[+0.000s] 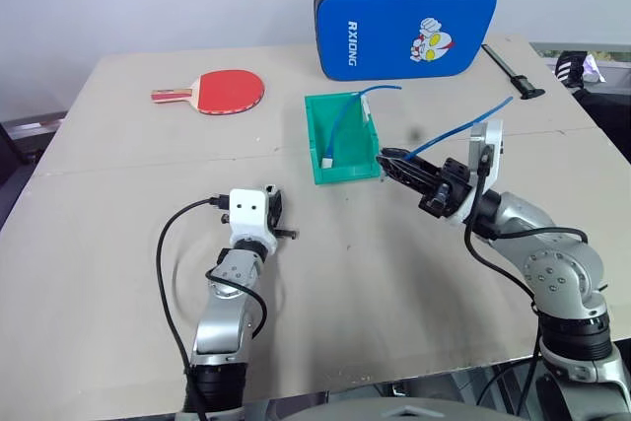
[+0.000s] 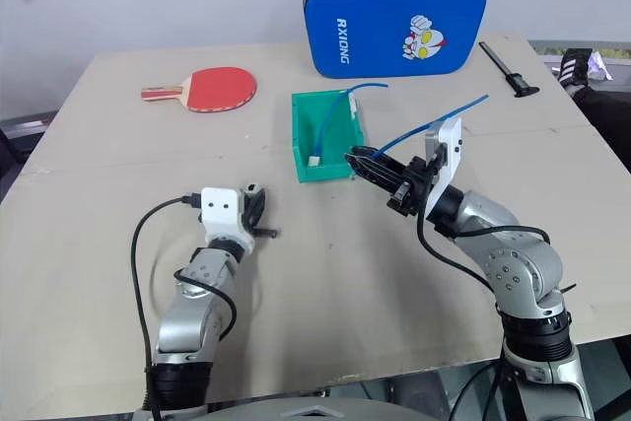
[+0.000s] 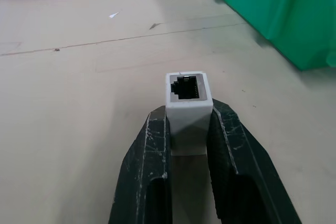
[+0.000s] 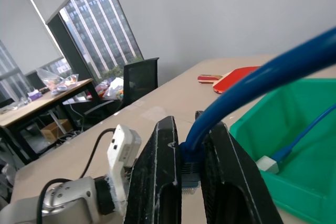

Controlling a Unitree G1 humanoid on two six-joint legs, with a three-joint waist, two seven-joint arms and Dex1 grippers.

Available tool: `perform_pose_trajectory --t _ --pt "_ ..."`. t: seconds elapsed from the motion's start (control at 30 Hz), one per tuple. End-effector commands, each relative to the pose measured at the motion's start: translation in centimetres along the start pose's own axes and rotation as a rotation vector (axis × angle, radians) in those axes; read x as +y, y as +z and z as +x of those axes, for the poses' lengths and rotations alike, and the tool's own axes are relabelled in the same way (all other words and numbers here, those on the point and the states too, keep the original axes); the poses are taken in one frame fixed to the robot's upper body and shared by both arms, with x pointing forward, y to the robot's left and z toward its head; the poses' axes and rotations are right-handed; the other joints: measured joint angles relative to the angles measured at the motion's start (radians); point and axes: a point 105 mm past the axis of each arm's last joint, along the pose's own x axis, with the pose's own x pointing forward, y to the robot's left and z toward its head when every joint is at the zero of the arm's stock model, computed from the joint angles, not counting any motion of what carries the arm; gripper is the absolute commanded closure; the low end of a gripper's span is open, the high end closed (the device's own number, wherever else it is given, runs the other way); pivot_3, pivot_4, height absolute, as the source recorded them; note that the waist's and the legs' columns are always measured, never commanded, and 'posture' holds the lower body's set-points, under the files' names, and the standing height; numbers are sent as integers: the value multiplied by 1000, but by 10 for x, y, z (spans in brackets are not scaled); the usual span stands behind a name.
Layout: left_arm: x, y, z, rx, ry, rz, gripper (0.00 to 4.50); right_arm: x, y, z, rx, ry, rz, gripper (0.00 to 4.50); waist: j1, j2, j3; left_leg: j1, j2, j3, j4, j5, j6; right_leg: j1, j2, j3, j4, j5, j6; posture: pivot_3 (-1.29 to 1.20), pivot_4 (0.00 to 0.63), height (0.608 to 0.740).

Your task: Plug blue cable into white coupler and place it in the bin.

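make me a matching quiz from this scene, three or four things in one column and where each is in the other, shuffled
Things:
1. white coupler
2. blue cable
3. red paddle
4. blue padded case

Places:
A. far table edge, behind the bin
B. between the left pincer fingers
C. on the table, left of the bin
D. clamped in the right pincer

Pairs: 1-B, 2-D, 3-C, 4-A

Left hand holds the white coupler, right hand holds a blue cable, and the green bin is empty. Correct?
Not quite: the bin is not empty. The left eye view shows another blue cable with a white end lying in it. The left hand does hold the coupler, and the right hand the blue cable.
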Motion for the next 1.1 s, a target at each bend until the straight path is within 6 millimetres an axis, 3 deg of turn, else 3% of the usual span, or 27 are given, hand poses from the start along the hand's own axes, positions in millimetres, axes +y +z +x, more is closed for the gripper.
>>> perform_pose_trajectory --t 0.03,0.17,0.43,0.67,0.8,1.1 --pt "-39 21 3 -110 -217 7 4180 4 3 16 -1 15 -136 4500 2 0 0 -1 0 0 0 0 0 0 0 0 0 0 0 0 150 740" --pt "-70 46 8 -232 -392 56 4180 -1 -8 32 29 10 -286 4500 2 -1 0 -2 -1 -1 0 0 0 0 0 0 -2 0 0 0 150 740" --pt "-82 82 16 -405 -400 220 4180 -10 -7 62 -24 -61 -415 4500 -11 -1 0 -2 0 3 -4 3 -5 -5 0 1 -1 0 0 0 150 740" --pt "-91 79 16 -398 -402 219 4180 -14 -15 61 1 -79 -412 4500 -11 -1 0 -4 -1 4 -4 3 -5 -6 0 1 -2 0 0 0 150 740" --pt "-90 80 17 -395 -386 200 4180 -17 -26 56 47 -80 -411 4500 -10 -1 0 -4 0 3 -4 3 -5 -6 0 0 -2 0 0 0 150 740" --pt "-89 79 16 -391 -397 206 4180 -24 -29 51 66 -123 -403 4500 -19 -1 0 -4 0 3 -4 3 -5 -6 0 0 -1 0 0 0 150 740"
